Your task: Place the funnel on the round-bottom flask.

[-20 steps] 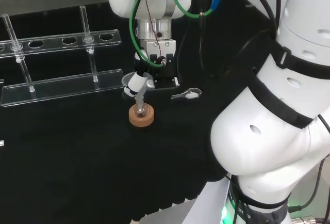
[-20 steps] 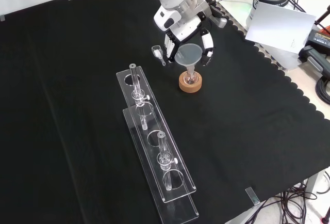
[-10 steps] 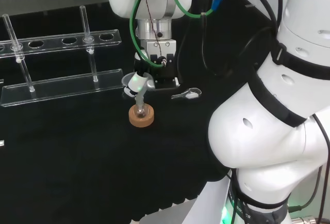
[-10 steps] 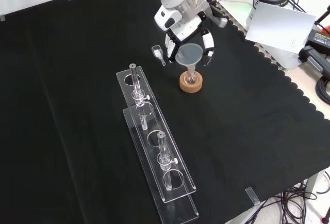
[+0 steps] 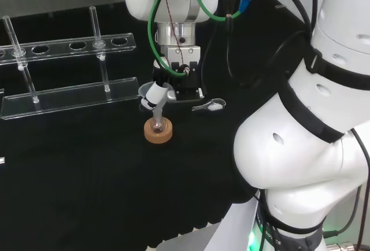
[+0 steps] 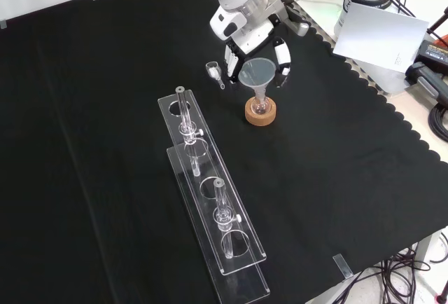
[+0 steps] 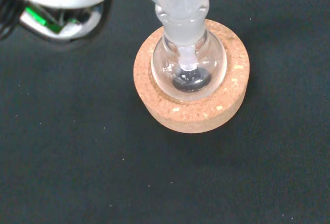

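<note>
The counter (image 6: 105, 143) is covered with black cloth, and a long clear rack (image 6: 210, 209) with glass tubes lies on it in the front view. The arm (image 5: 300, 118) reaches over to the cork ring (image 6: 260, 113), which carries the flask (image 7: 188, 72).

The hand (image 6: 245, 34) is above the ring in the front view, and its fingers (image 6: 282, 54) stand on both sides of the funnel (image 6: 257, 74), close to its rim. I cannot tell if they grasp the rim or have released it.

Compared with one second ago, the funnel is at about the same height and tilt, and the hand has shifted slightly in the head view. In the wrist view the funnel stem now goes through the neck of the flask, and its tip is inside the round bulb. So I judge that the funnel is seated, or nearly seated, on the flask.

A small clear piece (image 6: 214, 73) lies just beside the hand on the cloth.

What remains, I think, is to let go of the funnel and lift away without tipping it.
</note>
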`<state>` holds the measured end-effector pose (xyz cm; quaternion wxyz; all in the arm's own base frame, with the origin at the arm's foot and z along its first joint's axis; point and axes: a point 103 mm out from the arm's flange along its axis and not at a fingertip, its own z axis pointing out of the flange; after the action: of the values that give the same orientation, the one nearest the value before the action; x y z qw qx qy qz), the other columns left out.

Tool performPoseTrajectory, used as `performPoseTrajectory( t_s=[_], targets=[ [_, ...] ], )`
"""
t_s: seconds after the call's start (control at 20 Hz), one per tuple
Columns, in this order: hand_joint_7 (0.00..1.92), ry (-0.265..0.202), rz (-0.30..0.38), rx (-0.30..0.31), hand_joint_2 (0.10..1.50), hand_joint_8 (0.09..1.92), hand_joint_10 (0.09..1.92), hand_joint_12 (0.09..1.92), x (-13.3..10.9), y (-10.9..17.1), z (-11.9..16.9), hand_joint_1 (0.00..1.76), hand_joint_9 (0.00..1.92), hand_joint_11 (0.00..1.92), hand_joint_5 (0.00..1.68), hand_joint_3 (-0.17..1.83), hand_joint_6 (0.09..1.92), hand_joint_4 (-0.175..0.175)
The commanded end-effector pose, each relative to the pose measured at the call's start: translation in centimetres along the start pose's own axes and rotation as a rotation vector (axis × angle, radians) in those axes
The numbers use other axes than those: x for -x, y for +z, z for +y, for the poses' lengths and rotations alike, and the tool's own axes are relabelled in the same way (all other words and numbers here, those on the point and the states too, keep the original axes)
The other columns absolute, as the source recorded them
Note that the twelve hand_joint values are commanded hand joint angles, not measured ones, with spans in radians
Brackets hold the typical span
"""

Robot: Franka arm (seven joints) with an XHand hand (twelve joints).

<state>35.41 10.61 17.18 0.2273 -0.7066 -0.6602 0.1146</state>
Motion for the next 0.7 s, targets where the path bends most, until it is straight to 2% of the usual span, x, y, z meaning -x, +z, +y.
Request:
performPoseTrajectory(
  t_s=[0.05, 0.7],
  targets=[
    [0.98, -0.005, 0.007, 0.000, 0.52, 0.73, 0.24, 1.05, 0.1, 0.1, -0.2, 1.07, 1.20, 0.81, 0.60, 0.93, 0.74, -0.146],
    [0.98, -0.027, 0.000, -0.001, 0.52, 0.73, 0.24, 1.05, -0.8, 1.1, -0.7, 1.07, 1.20, 0.80, 0.59, 0.94, 0.74, -0.145]
  ],
)
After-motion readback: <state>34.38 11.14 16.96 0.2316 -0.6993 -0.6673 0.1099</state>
